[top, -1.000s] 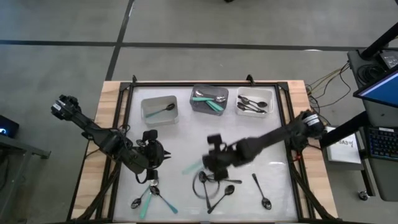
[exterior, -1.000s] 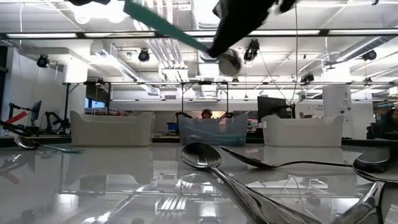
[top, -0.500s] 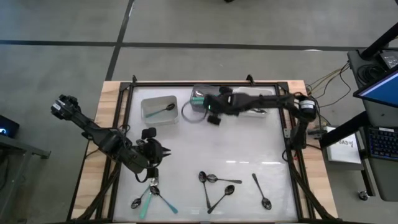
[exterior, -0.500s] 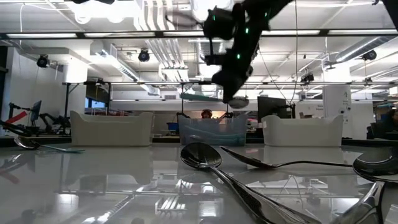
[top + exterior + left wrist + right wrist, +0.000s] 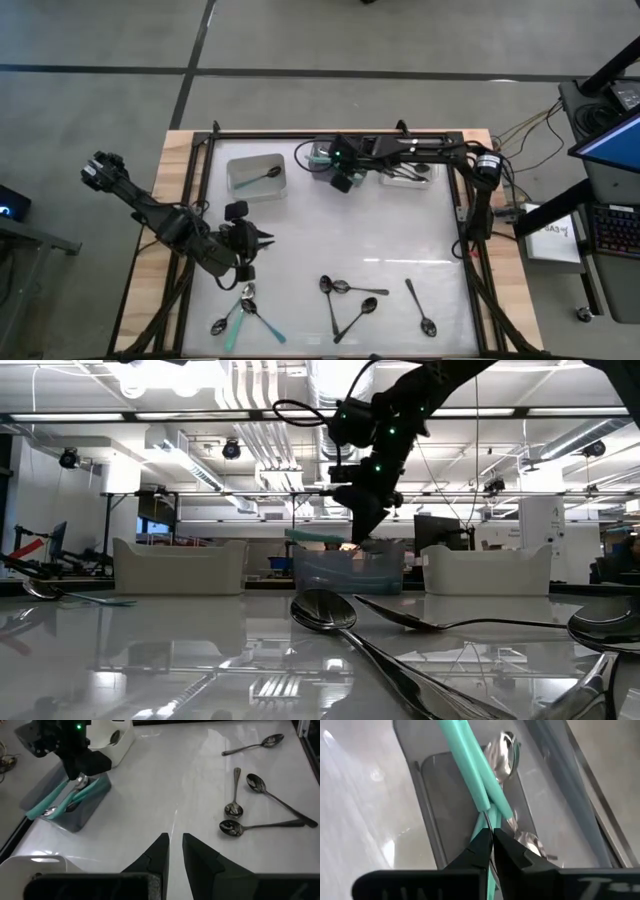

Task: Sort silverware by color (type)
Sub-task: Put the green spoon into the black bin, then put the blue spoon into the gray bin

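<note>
My right gripper (image 5: 342, 182) (image 5: 492, 837) hangs over the grey middle bin (image 5: 360, 143) (image 5: 340, 572) at the far edge, shut on a teal-handled spoon (image 5: 318, 535). Teal-handled spoons (image 5: 60, 802) lie inside that bin. The left white bin (image 5: 240, 185) holds one teal-handled spoon, and the right white bin (image 5: 432, 160) holds black ones. My left gripper (image 5: 264, 240) (image 5: 175, 851) hovers at the table's left middle, narrowly open and holding nothing. Loose spoons lie flat on the table: silver ones (image 5: 345, 298) and a mixed cluster (image 5: 240, 315) near the front. My right gripper pinches the teal-handled spoon between its two fingers where the teal handle (image 5: 481, 805) narrows. It comes from above, pointing down into the grey bin. The spoon is lifted, roughly level, its handle (image 5: 305, 534) sticking out sideways over the bin.
The three bins stand in a row along the far edge inside a black frame (image 5: 205, 200). One black spoon (image 5: 420, 308) lies alone at the front right. The table's middle (image 5: 380, 240) lies between my grippers.
My right gripper has carried the teal-handled spoon from above the table's middle to the far edge and come down over the grey middle bin. The spoon, earlier slanting high, now sits about level just above the bin. The gripper stays shut on it.
</note>
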You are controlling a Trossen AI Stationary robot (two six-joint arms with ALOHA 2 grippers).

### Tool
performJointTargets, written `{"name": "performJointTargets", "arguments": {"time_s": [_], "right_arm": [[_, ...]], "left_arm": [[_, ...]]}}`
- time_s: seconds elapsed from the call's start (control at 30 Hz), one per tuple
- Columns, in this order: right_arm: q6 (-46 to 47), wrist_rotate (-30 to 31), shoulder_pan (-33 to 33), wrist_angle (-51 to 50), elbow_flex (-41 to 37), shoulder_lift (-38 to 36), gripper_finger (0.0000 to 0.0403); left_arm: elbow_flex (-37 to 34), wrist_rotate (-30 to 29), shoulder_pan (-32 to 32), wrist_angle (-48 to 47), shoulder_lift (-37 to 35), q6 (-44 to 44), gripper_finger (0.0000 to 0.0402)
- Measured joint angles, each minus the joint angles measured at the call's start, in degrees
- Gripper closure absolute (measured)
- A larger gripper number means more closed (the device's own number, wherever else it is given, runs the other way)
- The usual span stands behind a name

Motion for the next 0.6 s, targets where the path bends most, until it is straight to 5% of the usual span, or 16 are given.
{"name": "performJointTargets", "arguments": {"time_s": [0.2, 0.43, 0.6], "right_arm": [[-0.3, 0.0, 0.9, -0.1, 0.5, -0.3, 0.0341], [3.5, -0.1, 4.0, -0.5, 0.5, -0.9, 0.0287], [5.8, -0.1, 7.5, -0.6, 0.5, -1.2, 0.0273]], "left_arm": [[0.0, 2.8, 0.0, -2.2, 0.0, -3.4, 0.0364], [0.0, 16.5, -0.1, -18.9, 0.3, -15.8, 0.0364], [-1.1, 26.2, -1.2, -22.5, 1.4, -12.0, 0.0364]]}}
